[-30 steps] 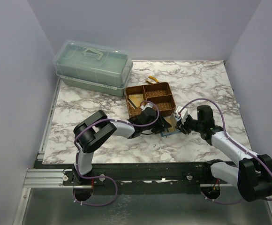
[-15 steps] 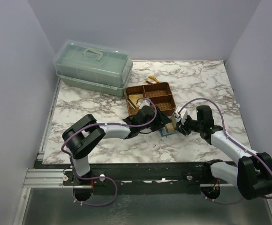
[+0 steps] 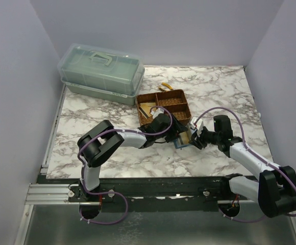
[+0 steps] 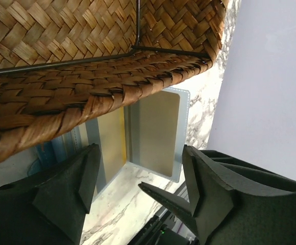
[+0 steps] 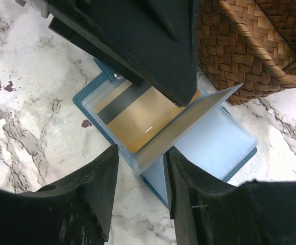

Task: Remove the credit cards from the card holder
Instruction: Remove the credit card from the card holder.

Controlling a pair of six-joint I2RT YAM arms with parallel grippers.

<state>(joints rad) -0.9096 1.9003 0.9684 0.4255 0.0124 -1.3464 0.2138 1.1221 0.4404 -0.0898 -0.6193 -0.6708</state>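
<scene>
The card holder lies open on the worktop just beside the tray, with a gold card seated in one pocket. The right end effector stands apart astride a raised clear flap, apparently propping it to bare the card, though contact is unclear. The left end effector hangs apart and empty above the holder, likely placed to draw the card.

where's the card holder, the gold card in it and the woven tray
card holder (image 5: 217,143): right wrist view, its clear right-hand pocket
gold card (image 5: 138,120): right wrist view, yellow face beside the black stripe
woven tray (image 5: 237,51): right wrist view, its outer wall
</scene>
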